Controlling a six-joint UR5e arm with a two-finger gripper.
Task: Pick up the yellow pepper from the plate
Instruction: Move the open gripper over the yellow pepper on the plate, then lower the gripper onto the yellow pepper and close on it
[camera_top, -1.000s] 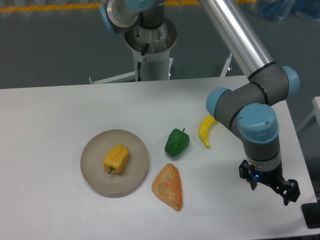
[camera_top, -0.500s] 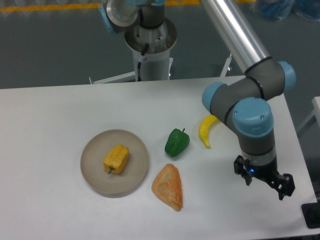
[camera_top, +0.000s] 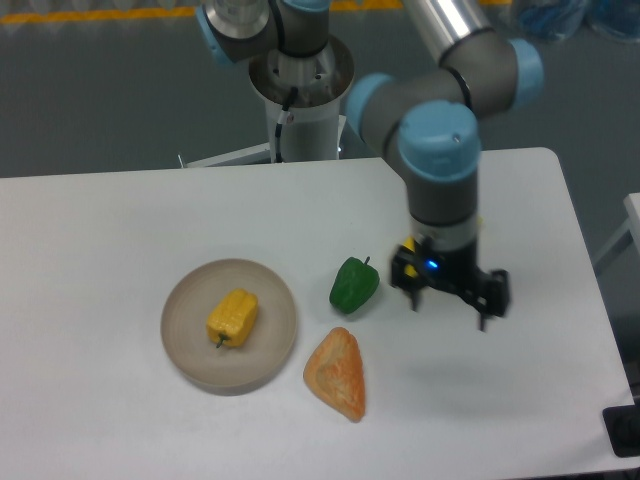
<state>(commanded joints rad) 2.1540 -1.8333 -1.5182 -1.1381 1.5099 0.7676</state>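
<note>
The yellow pepper lies in the middle of the round beige-grey plate at the left of the white table. My gripper hangs above the table well to the right of the plate, just right of the green pepper. Its two dark fingers are spread apart and hold nothing. It is far from the yellow pepper.
A green pepper lies between the plate and the gripper. An orange-brown wedge of bread lies in front of it. A yellow banana is almost hidden behind my wrist. The arm's base stands behind the table's far edge.
My gripper has swung from the table's right front corner leftward and back, now over the banana's spot beside the green pepper. The objects have not moved.
</note>
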